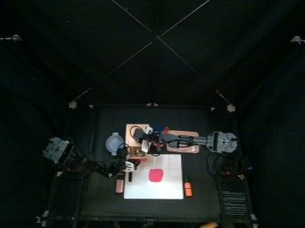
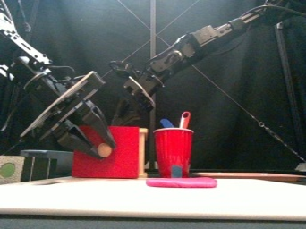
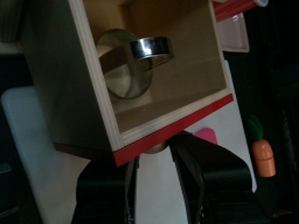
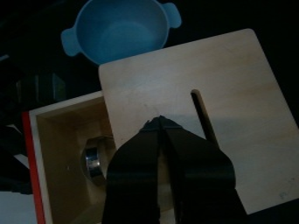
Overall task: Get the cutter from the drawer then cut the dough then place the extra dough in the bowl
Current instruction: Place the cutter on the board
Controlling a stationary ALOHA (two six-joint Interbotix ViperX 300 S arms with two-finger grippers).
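Drawer (image 3: 176, 92) is out of the box (image 4: 222, 79) and the cutter (image 3: 149, 46) sits inside it, toward the back end, metal ring up. Our left gripper (image 3: 152, 150) is pinched narrow on the knob (image 2: 106, 150) of the red front. The right gripper (image 4: 158, 127) hangs over the box top with its jaws pressed together, empty as far as we can see.

We reckon the step in hand is fishing the cutter out. Here's how we'd do it well:
- Hold the knob firm with the left so the drawer can't slide.
- Shift the right gripper off the lid and over the open drawer, and spread its jaws before going down.
- Grab the ring's rim or the wire loop rather than trying to span the whole ring.
- The drawer walls sit close around the cutter, so a straight drop and a straight lift look safest.

Headcount on the table:
- one box with one drawer
- one cutter
- one bowl (image 4: 121, 33), just beside the box
- one pink dough (image 2: 182, 182), lying flat on one board (image 1: 173, 183) in front of the drawer
- one red cup (image 2: 174, 148) with two knives, a blue knife (image 2: 166, 123) and a red knife (image 2: 184, 118)
- one carrot (image 3: 264, 159) off to the side of the board
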